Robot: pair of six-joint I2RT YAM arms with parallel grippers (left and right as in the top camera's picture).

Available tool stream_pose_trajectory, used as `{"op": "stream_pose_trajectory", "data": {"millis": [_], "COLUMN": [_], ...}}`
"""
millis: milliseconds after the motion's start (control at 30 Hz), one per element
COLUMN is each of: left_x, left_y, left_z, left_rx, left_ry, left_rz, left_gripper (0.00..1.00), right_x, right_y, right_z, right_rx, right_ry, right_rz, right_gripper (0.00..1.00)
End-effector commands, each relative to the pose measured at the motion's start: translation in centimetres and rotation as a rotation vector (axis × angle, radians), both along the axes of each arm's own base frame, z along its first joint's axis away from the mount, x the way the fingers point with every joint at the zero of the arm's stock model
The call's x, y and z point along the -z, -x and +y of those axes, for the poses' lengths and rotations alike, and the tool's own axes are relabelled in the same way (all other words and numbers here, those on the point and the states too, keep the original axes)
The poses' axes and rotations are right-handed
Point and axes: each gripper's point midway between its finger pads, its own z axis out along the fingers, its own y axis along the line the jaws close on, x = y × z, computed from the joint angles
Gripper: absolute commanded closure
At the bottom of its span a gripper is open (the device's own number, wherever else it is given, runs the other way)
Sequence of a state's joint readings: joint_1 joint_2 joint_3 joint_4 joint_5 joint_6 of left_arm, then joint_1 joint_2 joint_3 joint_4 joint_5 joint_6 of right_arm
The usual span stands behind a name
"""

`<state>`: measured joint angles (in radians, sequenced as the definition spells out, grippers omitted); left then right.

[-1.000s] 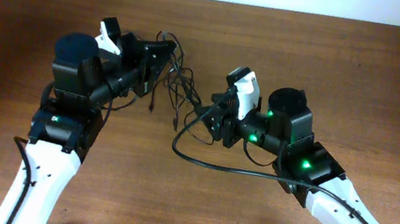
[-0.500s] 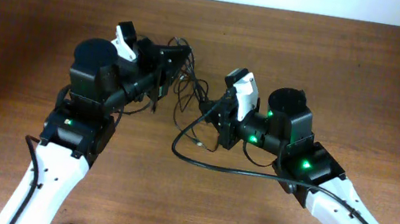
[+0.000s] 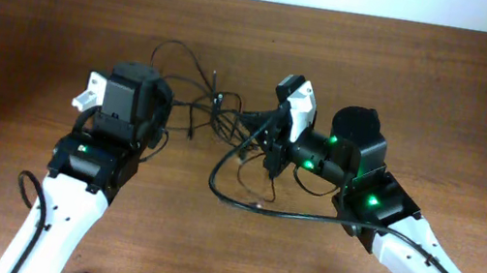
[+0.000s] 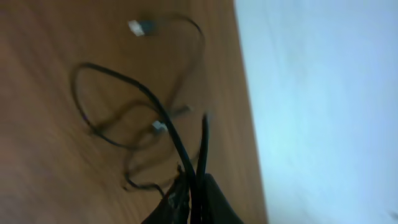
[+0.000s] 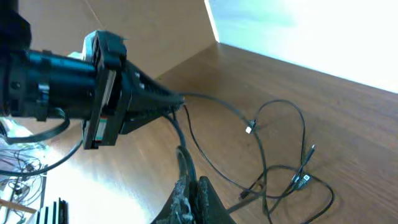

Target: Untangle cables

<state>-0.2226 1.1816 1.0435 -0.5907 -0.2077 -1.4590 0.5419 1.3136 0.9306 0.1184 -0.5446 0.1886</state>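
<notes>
Left pincer [image 4: 193, 196], jaws narrowed to a pinch on one strand of the cables [image 3: 216, 111]. Right pincer [image 5: 189, 191], jaws pressed together on another strand that rises from its tips. Between the two pincers the cables form a loose knot of thin black loops, partly lifted and partly lying on the table [image 3: 448, 81]. Over the last second the right pincer has shut from half-wide. The left arm [image 3: 87, 166] has drawn back and turned toward its own side, so the bundle is now stretched wider, with one loop thrown toward the far edge. By this evidence the pulling-apart is under way, though crossings remain near the middle. No brand, label or writing is legible anywhere.
</notes>
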Motion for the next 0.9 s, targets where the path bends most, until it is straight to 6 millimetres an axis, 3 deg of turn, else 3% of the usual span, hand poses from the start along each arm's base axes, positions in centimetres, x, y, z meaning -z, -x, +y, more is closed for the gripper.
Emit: {"op": "stream_pose_trajectory", "data": {"millis": [0, 300, 700, 867], "left_x": [0.1, 2.7, 2.5, 1.0], "left_y": [1.0, 2.9, 2.1, 0.3], "left_z": [3.1, 4.0, 2.3, -1.9], "left_rx": [-0.114, -0.121, -0.062, 0.094], "left_ry": [-0.135, -0.194, -0.118, 0.058], "left_rz": [0.021, 0.165, 0.135, 0.047], "left_gripper": [0.91, 0.90, 0.82, 0.75], "right_x": [-1.7, -6.3, -5.3, -5.1], "right_y": [0.2, -0.4, -0.5, -0.5], "right_z": [-0.3, -0.1, -0.1, -0.2], "right_rx": [0.000, 0.007, 0.014, 0.014], "right_ry": [-0.033, -0.140, -0.113, -0.110], "right_rz": [-0.034, -0.215, -0.175, -0.168], "right_gripper": [0.96, 0.96, 0.96, 0.96]}}
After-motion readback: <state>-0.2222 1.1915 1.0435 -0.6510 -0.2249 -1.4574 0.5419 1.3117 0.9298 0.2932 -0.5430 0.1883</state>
